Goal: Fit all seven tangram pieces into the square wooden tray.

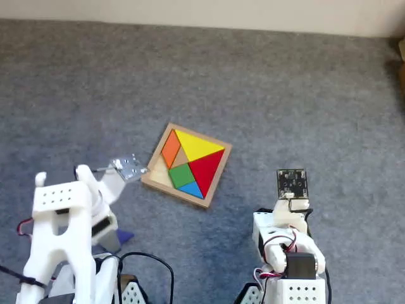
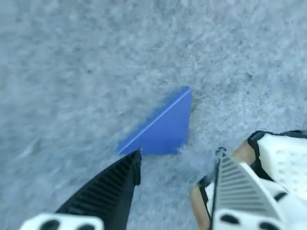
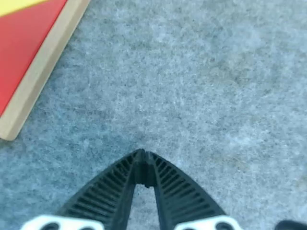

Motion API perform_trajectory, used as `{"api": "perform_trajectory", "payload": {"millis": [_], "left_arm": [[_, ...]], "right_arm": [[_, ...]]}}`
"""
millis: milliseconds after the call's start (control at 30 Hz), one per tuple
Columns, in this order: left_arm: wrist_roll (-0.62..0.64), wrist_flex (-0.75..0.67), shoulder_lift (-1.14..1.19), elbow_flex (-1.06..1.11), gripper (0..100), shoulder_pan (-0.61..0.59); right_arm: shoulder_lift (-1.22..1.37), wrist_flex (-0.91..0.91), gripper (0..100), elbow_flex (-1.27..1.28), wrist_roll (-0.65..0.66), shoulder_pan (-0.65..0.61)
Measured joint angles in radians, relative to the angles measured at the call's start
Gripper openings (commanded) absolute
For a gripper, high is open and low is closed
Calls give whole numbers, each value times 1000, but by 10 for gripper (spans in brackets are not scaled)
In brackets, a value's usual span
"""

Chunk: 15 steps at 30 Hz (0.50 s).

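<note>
My left hand (image 2: 178,155) hangs wide open and empty, with the blue triangle (image 2: 165,129) on the carpet (image 2: 72,72) just beyond its tips, long edge running lower left to upper right (slanted across the gap). My right hand (image 3: 144,165) is closed, empty and farther from the piece, near the tray (image 1: 217,176).

The surface (image 1: 285,95) is fuzzy, matt cloth (much like felt). The tray (image 1: 174,192) is pale, smooth wood. The blue triangle (image 2: 163,127) looks smooth and matt. The left pincer (image 2: 178,155) is ribbed black and white plastic, the right pincer (image 3: 144,155) ribbed black plastic.
</note>
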Motion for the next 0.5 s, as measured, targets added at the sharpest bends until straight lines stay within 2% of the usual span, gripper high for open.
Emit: {"api": "perform_trajectory", "payload": {"millis": [300,500], "left_arm": [[-68,-146,-5,175,255,2],[-32,-391,2,242,250,-6]], "right_arm": [[0,0,5,0,0,0],[0,0,5,0,0,0]]}}
